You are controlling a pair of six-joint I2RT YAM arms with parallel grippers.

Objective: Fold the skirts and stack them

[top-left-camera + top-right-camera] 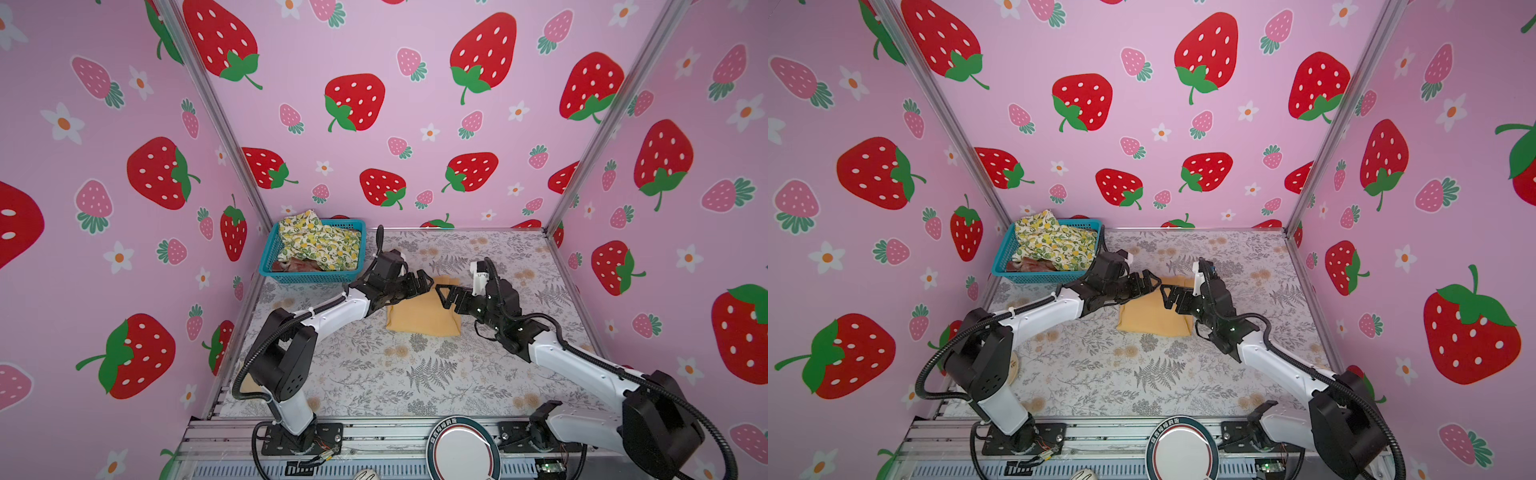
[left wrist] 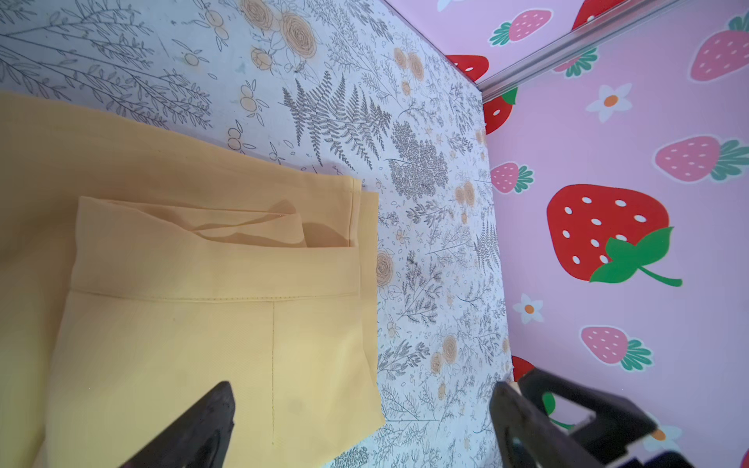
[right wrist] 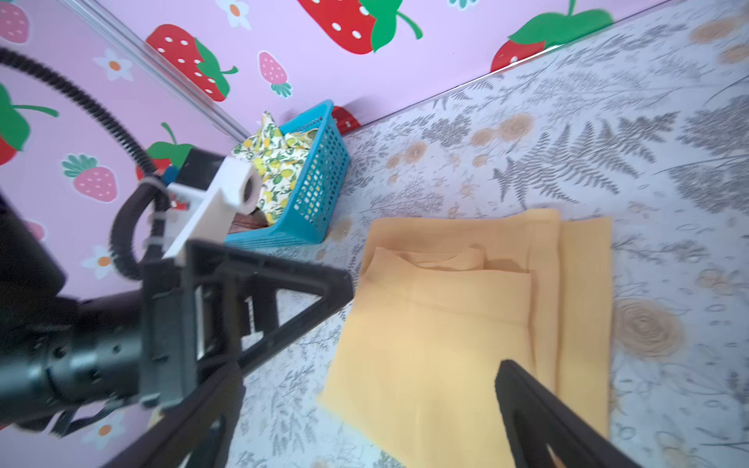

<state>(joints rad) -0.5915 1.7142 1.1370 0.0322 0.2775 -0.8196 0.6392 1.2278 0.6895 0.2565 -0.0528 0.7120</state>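
The mustard-yellow skirt (image 1: 424,318) (image 1: 1154,318) lies folded in a flat rectangle at mid-table. My left gripper (image 1: 428,282) (image 1: 1152,282) hangs open over its far left corner. My right gripper (image 1: 442,295) (image 1: 1167,293) hangs open over its far edge, facing the left one closely. In the left wrist view, the left gripper (image 2: 362,401) holds nothing above the yellow skirt (image 2: 182,324). Likewise the right gripper (image 3: 367,379) is empty over the skirt (image 3: 446,324). The lemon skirt (image 1: 320,245) (image 1: 1054,243) (image 3: 275,162) and plaid skirt (image 1: 295,265) (image 1: 1030,264) lie crumpled in the basket.
The teal mesh basket (image 1: 307,276) (image 1: 1038,277) (image 3: 320,190) stands in the far left corner. Strawberry walls close three sides. A round white disc (image 1: 461,446) sits on the front rail between the arm bases. The floral table cover (image 1: 415,374) stretches in front of the yellow skirt.
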